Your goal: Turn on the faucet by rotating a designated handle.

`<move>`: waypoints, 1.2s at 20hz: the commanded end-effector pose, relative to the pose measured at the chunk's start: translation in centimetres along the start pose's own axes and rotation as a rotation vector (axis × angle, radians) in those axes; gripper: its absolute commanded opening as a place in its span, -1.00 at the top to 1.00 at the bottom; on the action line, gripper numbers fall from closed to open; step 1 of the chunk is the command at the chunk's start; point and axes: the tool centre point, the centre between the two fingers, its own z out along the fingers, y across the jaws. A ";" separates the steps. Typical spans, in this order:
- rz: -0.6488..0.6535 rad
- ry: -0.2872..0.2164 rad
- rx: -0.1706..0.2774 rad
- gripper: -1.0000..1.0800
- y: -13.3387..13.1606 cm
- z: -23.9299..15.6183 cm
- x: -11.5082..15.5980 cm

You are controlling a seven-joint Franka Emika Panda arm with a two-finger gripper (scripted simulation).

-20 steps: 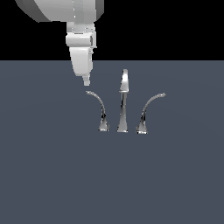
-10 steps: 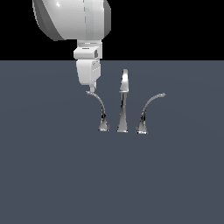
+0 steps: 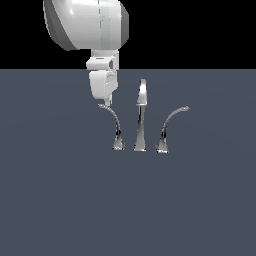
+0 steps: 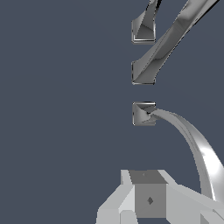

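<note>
One gripper [image 3: 104, 102] at handle [image 3: 114, 122] tip, apparently touching; jaw opening cannot be told.

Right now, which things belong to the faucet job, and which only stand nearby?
Job:
- slim curved chrome lever arcing to the exterior view's left
- white gripper at its tip

Nearby:
- tall straight chrome spout
- other curved chrome lever
- grey surface
</note>
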 end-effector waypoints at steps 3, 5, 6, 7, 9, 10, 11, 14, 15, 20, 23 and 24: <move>0.000 0.000 0.000 1.00 0.9 0.0 -0.4; 0.000 0.000 0.000 1.00 1.6 0.0 -0.7; 0.000 0.000 0.000 1.00 1.9 0.0 -0.8; 0.000 0.000 0.000 1.00 2.2 0.0 -1.0; 0.000 0.000 0.000 1.00 2.9 0.0 -1.3; 0.001 -0.001 0.000 1.00 3.2 0.0 -1.4; 0.001 -0.001 0.000 1.00 3.6 0.0 -1.5; 0.001 -0.001 0.000 1.00 4.3 0.0 -1.8; 0.014 -0.002 0.010 1.00 3.3 0.0 -1.0; 0.010 -0.002 0.007 1.00 4.8 0.0 -0.7; 0.008 -0.001 0.006 1.00 5.7 0.0 -0.6; 0.007 -0.001 0.005 1.00 6.0 0.0 -0.5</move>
